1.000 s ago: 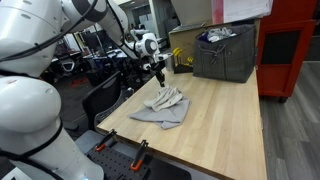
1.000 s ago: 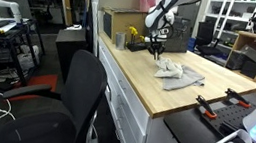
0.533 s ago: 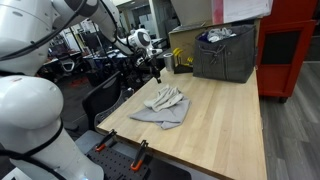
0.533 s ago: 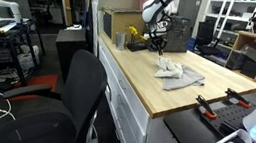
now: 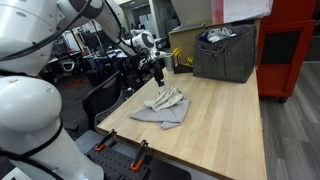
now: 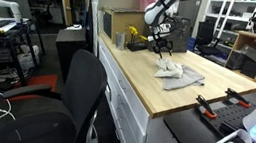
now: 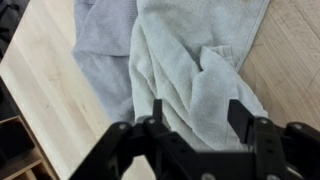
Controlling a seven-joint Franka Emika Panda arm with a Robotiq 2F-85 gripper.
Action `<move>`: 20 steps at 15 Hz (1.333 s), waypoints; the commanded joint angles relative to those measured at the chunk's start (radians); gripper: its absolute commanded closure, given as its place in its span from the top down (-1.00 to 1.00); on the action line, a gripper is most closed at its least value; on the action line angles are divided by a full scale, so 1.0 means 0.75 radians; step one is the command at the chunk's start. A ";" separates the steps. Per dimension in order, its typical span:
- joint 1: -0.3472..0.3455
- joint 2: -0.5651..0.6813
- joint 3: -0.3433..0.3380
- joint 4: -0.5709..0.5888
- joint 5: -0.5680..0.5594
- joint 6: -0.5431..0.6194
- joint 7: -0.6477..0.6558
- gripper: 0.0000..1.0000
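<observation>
A crumpled grey towel [image 5: 164,104] lies on the wooden table [image 5: 225,125]; it also shows in the other exterior view [image 6: 176,74] and fills the wrist view [image 7: 185,55]. My gripper [image 5: 158,76] hangs above the towel's far end, a little clear of it, also seen in an exterior view [image 6: 162,49]. In the wrist view the gripper [image 7: 196,115] is open and empty, its two black fingers spread over the cloth's folds.
A dark grey fabric bin [image 5: 224,52] stands at the table's back. A cardboard box [image 6: 124,26] with a yellow object sits near the corner. A black office chair [image 6: 74,94] stands beside the table. Red clamps [image 5: 138,153] sit on the black plate beside the table.
The gripper has shifted slightly over the towel's far end and risen a little away from it. The towel has not moved.
</observation>
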 commanded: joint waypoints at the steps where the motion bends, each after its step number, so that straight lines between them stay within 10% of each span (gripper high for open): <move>1: -0.068 0.088 0.050 0.108 0.068 -0.058 -0.075 0.98; 14: -0.048 0.110 0.044 0.162 0.136 -0.062 -0.044 -0.96; 20: 0.000 -0.048 0.071 0.255 0.130 -0.110 -0.028 -0.94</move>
